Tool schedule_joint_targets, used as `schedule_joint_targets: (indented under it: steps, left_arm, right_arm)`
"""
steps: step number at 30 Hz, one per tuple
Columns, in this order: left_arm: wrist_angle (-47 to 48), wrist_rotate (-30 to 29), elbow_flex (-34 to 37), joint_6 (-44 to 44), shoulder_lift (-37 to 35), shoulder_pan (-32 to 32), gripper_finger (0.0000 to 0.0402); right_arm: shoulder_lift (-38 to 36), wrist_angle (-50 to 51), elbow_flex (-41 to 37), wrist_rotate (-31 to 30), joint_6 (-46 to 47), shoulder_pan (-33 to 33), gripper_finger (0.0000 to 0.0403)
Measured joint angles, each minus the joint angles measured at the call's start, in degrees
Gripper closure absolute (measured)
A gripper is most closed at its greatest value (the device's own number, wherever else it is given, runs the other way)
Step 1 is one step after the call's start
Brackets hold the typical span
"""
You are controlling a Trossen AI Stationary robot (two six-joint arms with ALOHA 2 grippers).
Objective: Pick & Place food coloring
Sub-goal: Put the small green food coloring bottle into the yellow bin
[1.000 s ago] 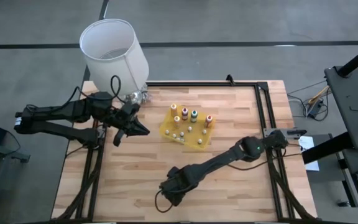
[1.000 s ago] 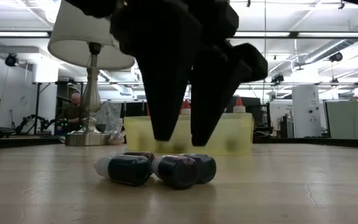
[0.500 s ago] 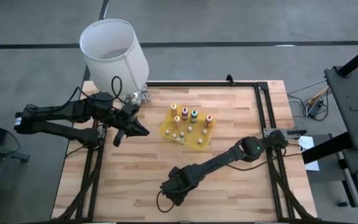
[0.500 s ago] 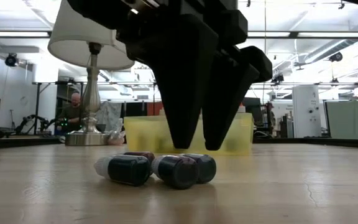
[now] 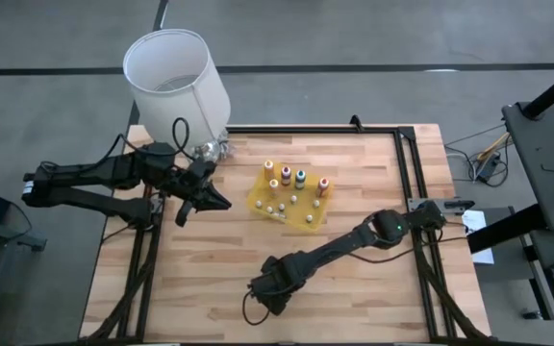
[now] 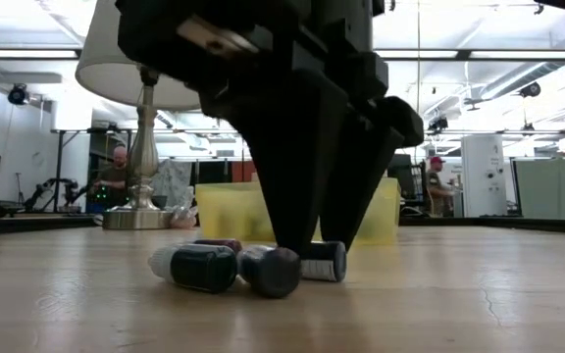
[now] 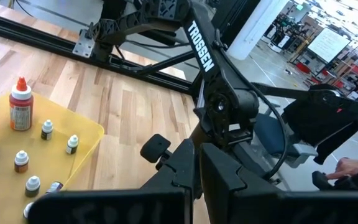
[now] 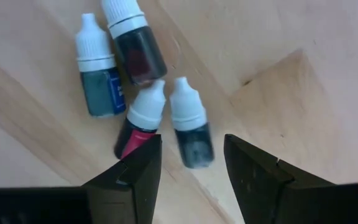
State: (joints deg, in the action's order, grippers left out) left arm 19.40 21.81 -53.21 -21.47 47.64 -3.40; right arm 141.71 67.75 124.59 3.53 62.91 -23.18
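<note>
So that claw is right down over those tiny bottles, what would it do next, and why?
Probably close. The right end effector is down at the table, open, its fingers either side of one small vial lying beside three others. Squeezing gently should take that one alone before lifting it toward the yellow tray.

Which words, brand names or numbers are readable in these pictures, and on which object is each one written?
"TROSSEN": white letters on the dark arm seen in the left wrist view.
Label of the red-capped bottle in the yellow tray: too small to read.
Labels of the small vials on the table: unreadable.
No other text is readable.
</note>
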Motion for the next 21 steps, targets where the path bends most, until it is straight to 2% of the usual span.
schedule_joint_targets:
  steps: [6,21]
  left_arm:
    - [-0.1,0.0,0.0,0.0,0.0,0.0,0.0401]
    - [-0.1,0.0,0.0,-0.2,0.0,0.0,0.0401]
  right_arm:
    - [0.0,-1.1,-1.8,1.5,-0.3,0.0,0.0241]
    - [0.0,-0.9,-2.0,1.5,-7.8,-0.2,0.0275]
